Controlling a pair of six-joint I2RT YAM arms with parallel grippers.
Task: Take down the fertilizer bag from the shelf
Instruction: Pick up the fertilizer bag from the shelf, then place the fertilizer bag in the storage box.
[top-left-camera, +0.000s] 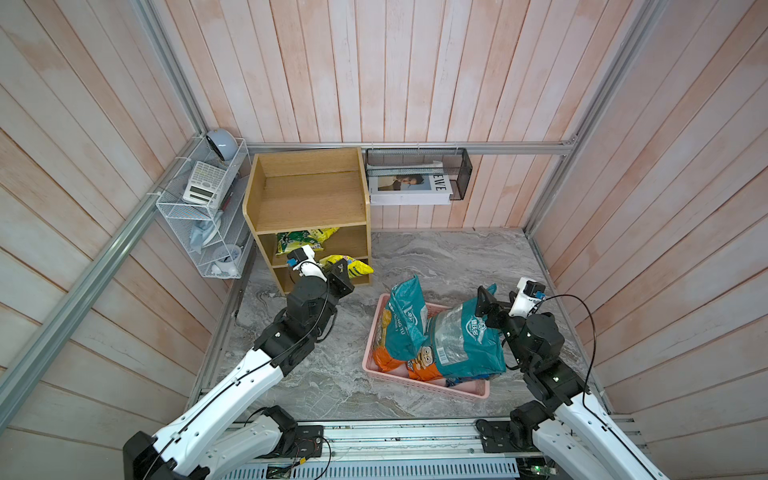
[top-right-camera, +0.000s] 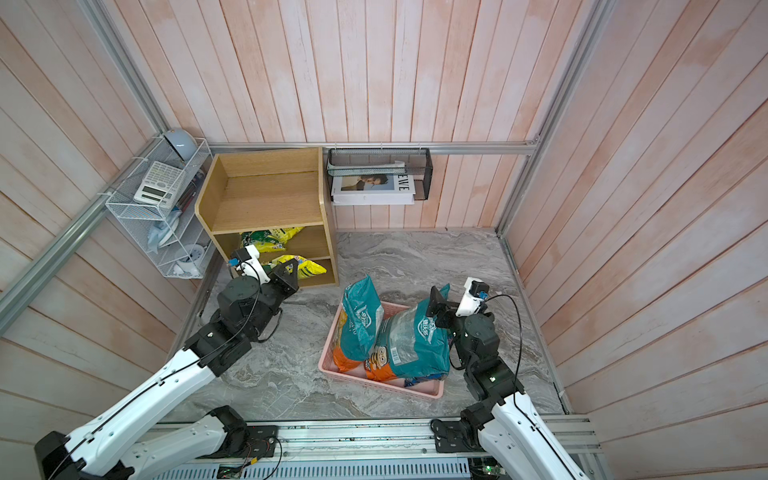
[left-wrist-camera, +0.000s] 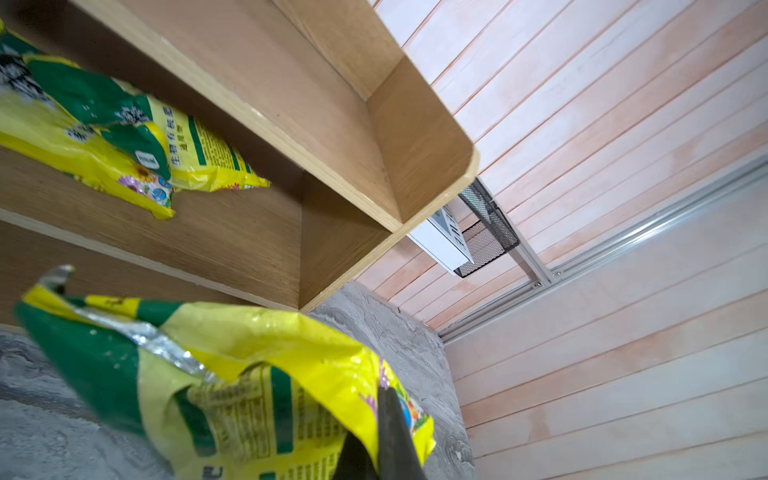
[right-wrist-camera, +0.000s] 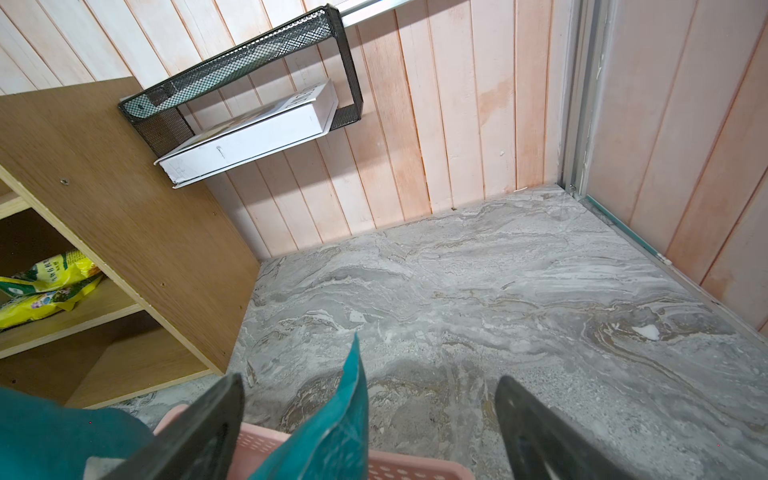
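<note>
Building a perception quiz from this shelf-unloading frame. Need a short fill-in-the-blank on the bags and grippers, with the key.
1. The left gripper is ____ on a yellow fertilizer bag in front of the shelf.
2. A second yellow bag lies on the shelf's ____ tier.
3. The right gripper has its jaws ____ beside the teal bags.
4. The teal bags sit in a ____ basket.

Missing words: shut; middle; open; pink.
</note>
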